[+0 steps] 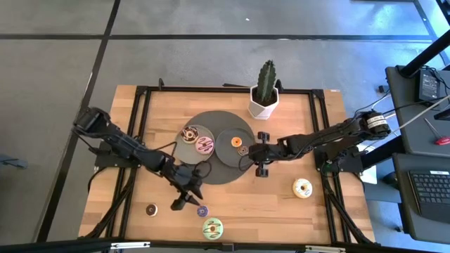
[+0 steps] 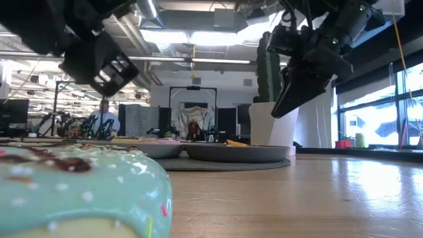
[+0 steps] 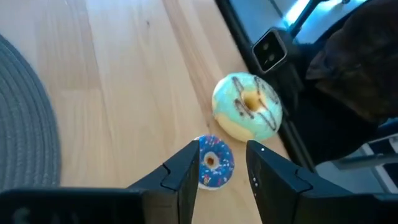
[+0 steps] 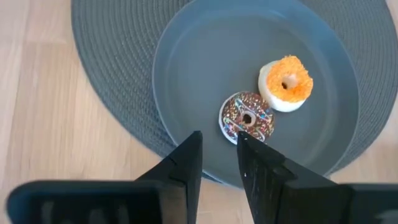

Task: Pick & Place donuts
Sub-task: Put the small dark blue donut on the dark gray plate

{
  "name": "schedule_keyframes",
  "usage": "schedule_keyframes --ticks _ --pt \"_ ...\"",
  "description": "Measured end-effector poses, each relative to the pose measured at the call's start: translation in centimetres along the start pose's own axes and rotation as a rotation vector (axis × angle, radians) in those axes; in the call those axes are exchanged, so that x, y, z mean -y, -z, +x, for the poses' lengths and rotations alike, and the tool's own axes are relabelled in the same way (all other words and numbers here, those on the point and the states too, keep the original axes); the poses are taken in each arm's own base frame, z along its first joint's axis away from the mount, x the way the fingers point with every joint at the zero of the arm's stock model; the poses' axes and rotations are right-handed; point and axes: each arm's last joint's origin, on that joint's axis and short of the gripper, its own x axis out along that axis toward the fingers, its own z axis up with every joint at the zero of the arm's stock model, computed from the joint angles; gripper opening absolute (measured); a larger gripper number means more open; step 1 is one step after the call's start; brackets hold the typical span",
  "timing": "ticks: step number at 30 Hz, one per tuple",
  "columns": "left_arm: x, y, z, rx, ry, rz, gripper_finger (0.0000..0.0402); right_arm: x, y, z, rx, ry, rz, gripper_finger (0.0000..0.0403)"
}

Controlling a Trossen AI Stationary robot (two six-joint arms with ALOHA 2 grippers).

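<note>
A: Where are the donuts, as far as you can see?

B: Two lie on the grey plate (image 4: 205, 93) under the right gripper (image 4: 219, 149): an orange-iced donut (image 4: 286, 83) and a brown sprinkled mini donut (image 4: 247, 117). From above, the other plate (image 1: 193, 137) carries a pink-striped donut (image 1: 204, 145) and a darker one (image 1: 190, 133) whose icing I cannot make out. Both plates sit on the round grey mat (image 1: 211, 176) at the middle of the table (image 1: 309, 211).

A: And the loose ones?

B: A green-iced donut (image 3: 247, 106) lies at the table's front edge, a small blue donut (image 3: 213, 163) just beside it, a small brown one (image 1: 151, 209) toward the front left corner, and a white-iced one (image 1: 304, 187) near the right edge.

A: The grippers?

B: The left gripper (image 3: 221, 165) hangs over the blue donut with its fingers apart; they are well above the donut and do not touch it. The right gripper's fingers stand slightly apart with nothing between them, above the plate's rim by the brown mini donut.

A: The table-height view?

B: The green donut fills its corner, blurred and cut off.
</note>
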Motion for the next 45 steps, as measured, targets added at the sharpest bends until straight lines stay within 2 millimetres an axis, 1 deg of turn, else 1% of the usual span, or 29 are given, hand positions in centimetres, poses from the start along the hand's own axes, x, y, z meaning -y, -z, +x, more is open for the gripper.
schedule_keyframes --ticks 6,10,15,21,27,35,38,43,45 --pt "-0.6 0.9 1.5 -0.041 -0.016 -0.007 0.0127 0.0 -0.1 0.0 0.007 0.000 0.004 0.0103" --pt "-1.3 1.5 2.2 -0.053 -0.091 -0.014 0.0127 0.0 -0.1 0.0 0.008 -0.001 0.010 0.0103" --pt "-1.7 1.9 2.8 -0.065 -0.131 -0.017 0.0127 0.0 -0.1 0.0 0.007 0.000 0.024 0.0103" --pt "-0.4 2.3 3.1 -0.064 -0.102 0.120 0.0127 0.0 -0.1 0.0 0.007 0.000 0.024 0.0104" --pt "0.5 2.0 3.3 0.006 -0.125 0.148 0.0127 0.0 -0.1 0.0 0.006 0.000 0.023 0.0104" --pt "1.5 2.0 3.5 0.036 -0.091 0.170 0.0127 0.0 -0.1 0.0 0.006 0.000 0.024 0.0104" --pt "1.4 2.3 4.1 0.012 -0.097 0.158 0.0127 0.0 -0.1 0.0 0.005 0.000 0.024 0.0104" --pt "1.2 2.3 6.4 -0.052 -0.091 0.180 0.0127 0.0 -0.1 0.0 0.006 0.000 0.024 0.0104" --pt "1.2 2.2 6.9 -0.090 -0.104 0.181 0.0127 0.0 -0.1 0.0 0.005 0.000 0.024 0.0104"
